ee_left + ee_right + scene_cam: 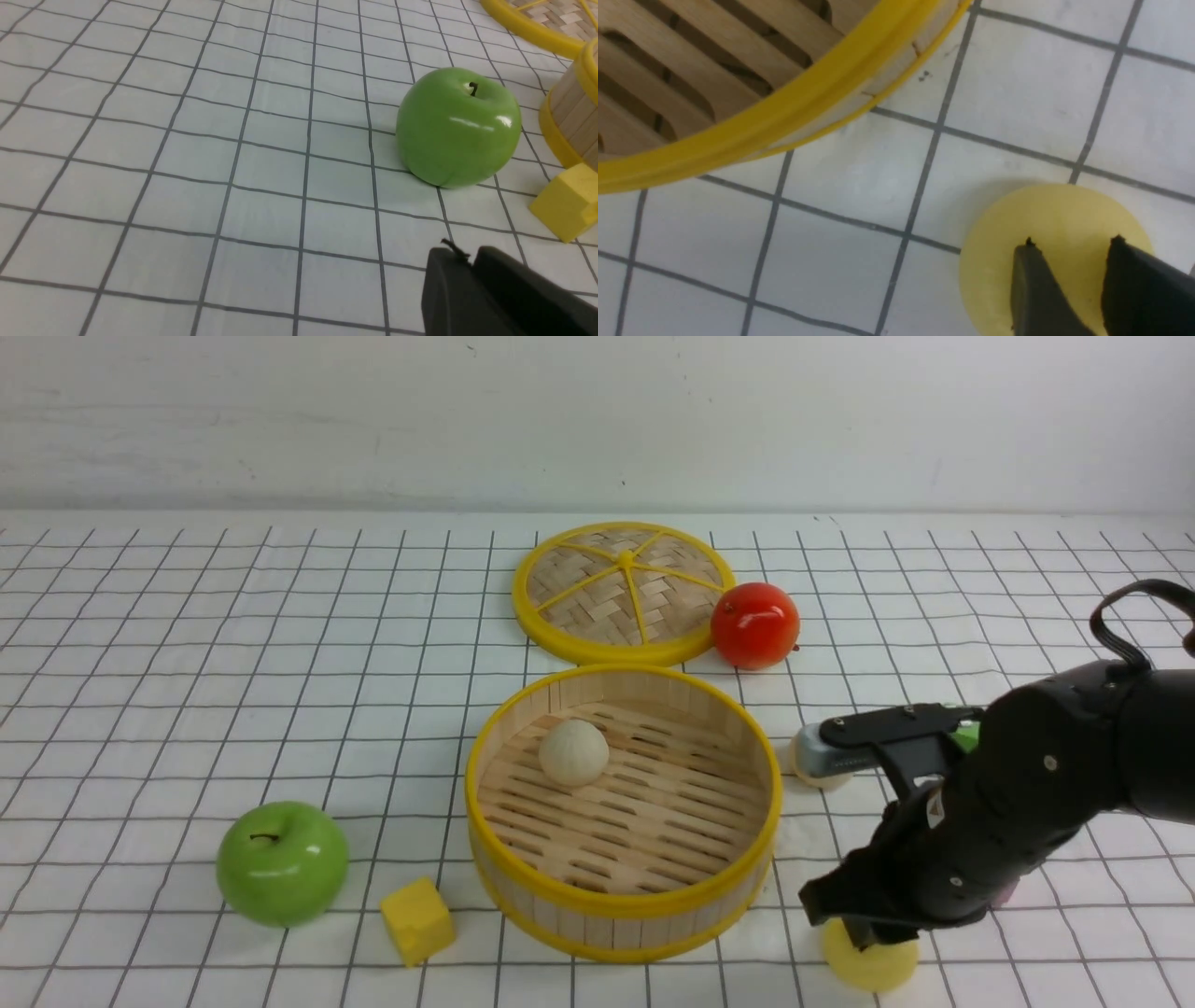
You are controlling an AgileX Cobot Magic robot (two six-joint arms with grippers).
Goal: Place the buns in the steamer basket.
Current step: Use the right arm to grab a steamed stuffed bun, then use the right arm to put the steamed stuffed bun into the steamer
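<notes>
Black R arm (1027,793) bent low – tool (1073,241) jaws slightly apart | over yellow bun (1064,214)

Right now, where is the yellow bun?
In the front view, the yellow bun lies on the table at the near right, just right of the basket, directly under the right gripper.

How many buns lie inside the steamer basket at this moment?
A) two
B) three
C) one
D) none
C: only one off-white bun rests on the slatted floor of the steamer basket, while the pale yellow bun lies on the table outside it.
</notes>
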